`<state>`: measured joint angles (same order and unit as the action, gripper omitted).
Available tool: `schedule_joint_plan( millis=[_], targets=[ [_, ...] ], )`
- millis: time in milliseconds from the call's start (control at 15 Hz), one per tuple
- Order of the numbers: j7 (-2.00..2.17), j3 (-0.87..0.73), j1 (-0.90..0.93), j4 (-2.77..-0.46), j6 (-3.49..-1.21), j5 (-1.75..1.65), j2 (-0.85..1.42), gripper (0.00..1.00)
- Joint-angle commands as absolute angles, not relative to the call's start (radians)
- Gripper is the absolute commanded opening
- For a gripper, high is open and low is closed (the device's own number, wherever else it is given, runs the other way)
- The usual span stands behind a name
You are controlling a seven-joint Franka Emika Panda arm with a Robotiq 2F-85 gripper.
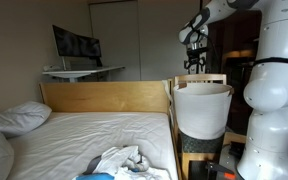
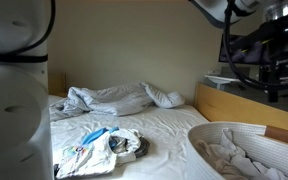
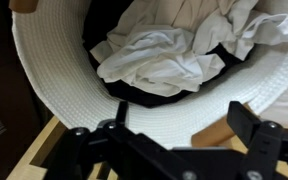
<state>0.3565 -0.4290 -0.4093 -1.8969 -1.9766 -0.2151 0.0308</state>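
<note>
In an exterior view, the end effector (image 1: 194,66) is hanging high above the white laundry basket (image 1: 202,115), which is standing just beside the wooden bed frame (image 1: 104,97). Its jaws are standing wide with nothing between them.

In an exterior view from across the bed, the basket's rim (image 2: 224,131) is showing at the lower corner with white cloth (image 2: 234,158) piled inside. A printed garment (image 2: 102,145) is lying well apart on the mattress (image 2: 174,125).

In the wrist view, the camera is looking down into the basket, where the crumpled white cloth (image 3: 164,60) is lying over a dark piece (image 3: 159,97). As I judge it, working well here is calling for keeping the fingers (image 3: 254,135) inside the rim, centring over the highest fold, and descending straight.
</note>
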Motion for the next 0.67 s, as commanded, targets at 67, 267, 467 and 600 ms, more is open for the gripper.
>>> schedule_joint_plan(
  millis=[67, 267, 467, 600],
  targets=[
    [0.368, -0.442, -0.418, -1.891, -1.982, -0.248, 0.103, 1.00],
    [0.374, -0.445, -0.416, -1.880, -1.982, -0.254, 0.147, 1.00],
    [0.331, -0.449, -0.425, -1.888, -1.999, -0.248, 0.132, 1.00],
    [0.295, -0.454, -0.434, -1.957, -2.089, -0.268, 0.138, 1.00]
  ],
)
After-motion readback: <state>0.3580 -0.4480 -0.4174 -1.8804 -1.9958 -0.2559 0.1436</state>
